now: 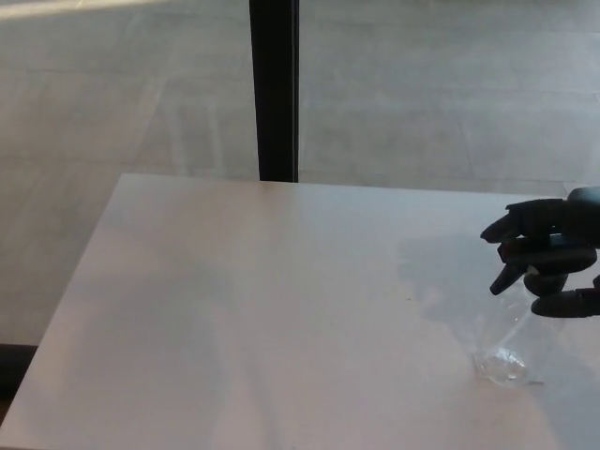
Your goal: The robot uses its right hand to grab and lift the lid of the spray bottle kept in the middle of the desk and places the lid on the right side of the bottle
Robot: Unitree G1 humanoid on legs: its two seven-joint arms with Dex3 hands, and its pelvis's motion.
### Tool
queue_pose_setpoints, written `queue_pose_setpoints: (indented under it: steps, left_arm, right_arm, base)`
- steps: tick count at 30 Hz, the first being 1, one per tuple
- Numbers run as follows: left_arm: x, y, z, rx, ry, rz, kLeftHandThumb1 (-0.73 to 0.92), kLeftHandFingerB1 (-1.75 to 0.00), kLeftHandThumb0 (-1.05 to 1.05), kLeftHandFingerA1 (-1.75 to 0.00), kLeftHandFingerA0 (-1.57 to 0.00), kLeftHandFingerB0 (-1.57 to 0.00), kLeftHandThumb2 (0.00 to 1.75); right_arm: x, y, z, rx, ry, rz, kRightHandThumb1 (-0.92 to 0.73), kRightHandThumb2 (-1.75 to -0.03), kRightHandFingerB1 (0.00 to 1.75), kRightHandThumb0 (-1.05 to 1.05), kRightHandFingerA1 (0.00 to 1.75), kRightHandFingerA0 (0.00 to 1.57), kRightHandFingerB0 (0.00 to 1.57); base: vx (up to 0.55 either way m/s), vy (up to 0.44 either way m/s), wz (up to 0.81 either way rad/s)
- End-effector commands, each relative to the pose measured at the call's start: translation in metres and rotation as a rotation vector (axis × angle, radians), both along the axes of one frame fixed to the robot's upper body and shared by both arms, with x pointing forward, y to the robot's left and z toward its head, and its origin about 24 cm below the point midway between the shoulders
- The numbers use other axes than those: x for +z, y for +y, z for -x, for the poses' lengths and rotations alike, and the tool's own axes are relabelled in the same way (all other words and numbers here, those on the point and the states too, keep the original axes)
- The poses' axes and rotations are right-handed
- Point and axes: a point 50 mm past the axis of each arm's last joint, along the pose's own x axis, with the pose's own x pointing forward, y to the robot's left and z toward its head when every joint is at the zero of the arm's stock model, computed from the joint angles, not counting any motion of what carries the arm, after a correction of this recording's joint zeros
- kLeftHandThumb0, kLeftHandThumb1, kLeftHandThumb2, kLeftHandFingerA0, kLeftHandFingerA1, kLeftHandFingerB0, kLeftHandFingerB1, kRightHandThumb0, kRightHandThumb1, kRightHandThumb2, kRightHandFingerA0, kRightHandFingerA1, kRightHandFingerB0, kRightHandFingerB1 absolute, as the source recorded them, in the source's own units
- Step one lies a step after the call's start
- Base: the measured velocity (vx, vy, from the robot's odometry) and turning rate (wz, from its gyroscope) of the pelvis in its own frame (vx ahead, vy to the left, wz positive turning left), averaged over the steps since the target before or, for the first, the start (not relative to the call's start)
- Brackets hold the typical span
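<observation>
The right hand (548, 258) is cut off by the picture's edge and hides the clear spray bottle's (506, 352) top.

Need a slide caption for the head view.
Right hand at the top of a clear spray bottle near the white desk's right edge.

Right hand on the bottle top, at the right edge.
The black right hand (548, 258) closes its fingers (511, 277) around the top of the clear spray bottle (506, 352), standing on the white tabletop (262, 309).
</observation>
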Motion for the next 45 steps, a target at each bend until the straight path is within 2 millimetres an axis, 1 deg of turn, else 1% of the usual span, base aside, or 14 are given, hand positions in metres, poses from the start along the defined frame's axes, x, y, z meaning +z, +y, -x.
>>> queue_pose_setpoints:
  steps: [1,2,7,25,26,27,28,29,30,31,33,34,36,45]
  left_arm:
    - [0.001,0.001,0.002,-0.037,-0.009,-0.015,0.64,-0.52,-0.75,-0.61,-0.54,-0.36,1.03]
    - [0.002,0.001,0.002,-0.043,-0.005,-0.017,0.81,-0.38,-0.76,-0.48,-0.59,-0.42,0.64]
    - [0.0,0.001,0.007,-0.044,0.009,-0.014,0.82,-0.37,-0.77,-0.48,-0.6,-0.41,0.65]
    - [-0.002,0.0,0.016,-0.043,0.019,-0.005,0.83,-0.38,-0.81,-0.47,-0.59,-0.42,0.65]
    - [-0.003,-0.001,0.017,-0.044,0.025,-0.008,0.83,-0.37,-0.82,-0.45,-0.59,-0.42,0.65]
    - [-0.003,-0.001,0.017,-0.044,0.026,-0.008,0.83,-0.37,-0.82,-0.45,-0.59,-0.42,0.65]
    - [-0.003,0.0,0.017,-0.034,0.026,-0.007,0.83,-0.37,-0.81,-0.45,-0.6,-0.43,0.65]
    - [-0.003,0.0,0.017,-0.033,0.027,-0.009,0.83,-0.37,-0.82,-0.46,-0.6,-0.43,0.65]
    - [-0.003,0.0,0.017,-0.034,0.028,-0.01,0.83,-0.37,-0.82,-0.46,-0.6,-0.43,0.65]
    - [-0.002,0.0,0.016,-0.044,0.029,-0.012,0.85,-0.37,-0.85,-0.47,-0.58,-0.43,0.66]
    - [-0.002,0.0,0.016,-0.056,0.031,-0.016,0.86,-0.37,-0.85,-0.47,-0.58,-0.43,0.66]
    - [-0.002,0.0,0.016,-0.055,0.028,-0.016,0.85,-0.37,-0.86,-0.48,-0.58,-0.41,0.67]
    - [-0.002,0.0,0.016,-0.038,0.024,-0.015,0.85,-0.38,-0.85,-0.48,-0.59,-0.42,0.66]
    - [-0.001,0.0,0.014,-0.008,-0.019,0.017,0.85,-0.38,-0.88,-0.49,-0.58,-0.43,0.66]
  right_arm:
    - [0.002,0.005,0.003,0.112,-0.502,0.31,-0.75,-0.62,0.43,-0.55,1.29,0.99,0.61]
    - [0.001,0.006,0.003,0.14,-0.563,0.304,-0.74,-0.65,0.46,-0.49,1.41,0.98,0.59]
    - [0.001,0.011,0.004,0.209,-0.666,0.337,-0.63,-0.62,0.51,-0.3,1.75,0.93,0.82]
    - [-0.01,0.006,0.009,0.257,-0.768,0.238,-0.59,-0.63,0.64,-0.33,1.7,0.95,0.88]
    - [-0.009,0.006,0.009,0.248,-0.77,0.219,-0.43,-0.89,0.78,-0.36,1.37,1.22,0.84]
    - [-0.009,0.006,0.009,0.247,-0.771,0.217,-0.43,-0.89,0.78,-0.36,1.37,1.22,0.84]
    - [-0.007,0.006,0.008,0.234,-0.756,0.184,-0.65,-0.64,0.84,-0.32,1.73,0.97,0.9]
    - [-0.005,0.005,0.007,0.202,-0.727,0.146,-0.52,-0.97,0.84,-0.35,1.35,1.23,0.83]
    - [-0.005,0.005,0.007,0.191,-0.718,0.136,-0.52,-0.97,0.84,-0.35,1.35,1.23,0.83]
    - [0.002,0.005,0.006,0.147,-0.665,0.035,-0.67,-0.71,0.79,-0.34,1.68,1.02,0.92]
    - [0.011,0.004,0.005,0.111,-0.638,-0.03,-0.53,-1.01,0.85,-0.33,1.33,1.24,0.85]
    - [0.014,0.004,0.004,0.1,-0.639,-0.047,-0.64,-0.78,0.77,-0.27,1.67,1.0,0.9]
    - [0.024,0.003,0.003,0.065,-0.63,-0.084,-0.56,-0.93,0.86,-0.27,1.55,1.16,0.93]
    - [0.068,-0.004,0.0,0.037,-0.735,-0.15,-0.6,-0.82,0.76,-0.22,1.69,0.99,0.94]
  base:
    - [0.0,0.0,0.0]
    - [0.0,0.0,0.0]
    - [0.0,0.0,0.0]
    - [0.0,0.0,0.0]
    - [0.0,0.0,0.0]
    - [0.0,0.0,0.0]
    - [0.0,0.0,0.0]
    - [0.0,0.0,0.0]
    - [0.0,0.0,0.0]
    - [0.0,0.0,0.0]
    - [0.0,0.0,0.0]
    - [0.0,0.0,0.0]
    - [0.0,0.0,0.0]
    - [0.0,0.0,0.0]
